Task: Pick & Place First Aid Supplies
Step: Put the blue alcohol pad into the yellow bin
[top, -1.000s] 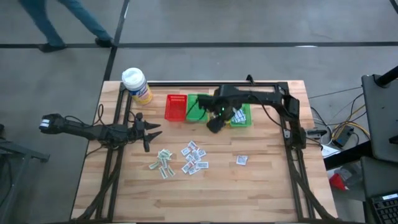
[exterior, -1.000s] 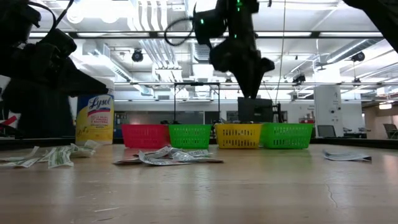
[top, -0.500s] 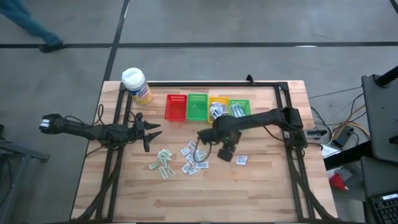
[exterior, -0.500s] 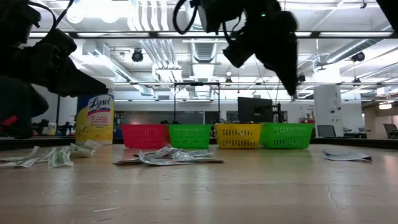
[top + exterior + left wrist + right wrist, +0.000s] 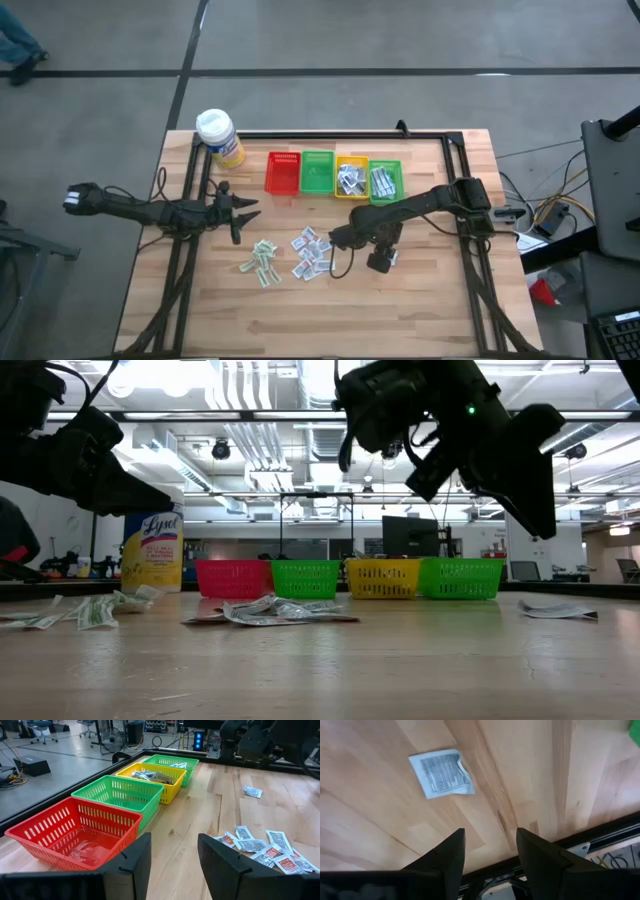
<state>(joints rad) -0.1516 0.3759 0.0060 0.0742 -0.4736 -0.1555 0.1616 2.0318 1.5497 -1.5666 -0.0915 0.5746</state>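
The first aid supplies are small white packets. One pile lies mid-table, a greenish-printed pile lies left of it, and more sit in the yellow basket and the right green basket. A lone packet lies flat on the wood at the right. My right gripper hangs open above it, slanting down, touching nothing; from above it covers most of that packet. My left gripper waits open at the table's left, pointing toward the baskets.
A red basket and a left green basket stand in the row at the far side. A yellow wipes bottle stands at the far left corner. A black frame rail runs along the table's right edge.
My right gripper has swung from over the baskets toward the table's near edge and a little right, sinking and tipping away from straight down, and now hangs over the lone packet. The packets and my left arm have kept still.
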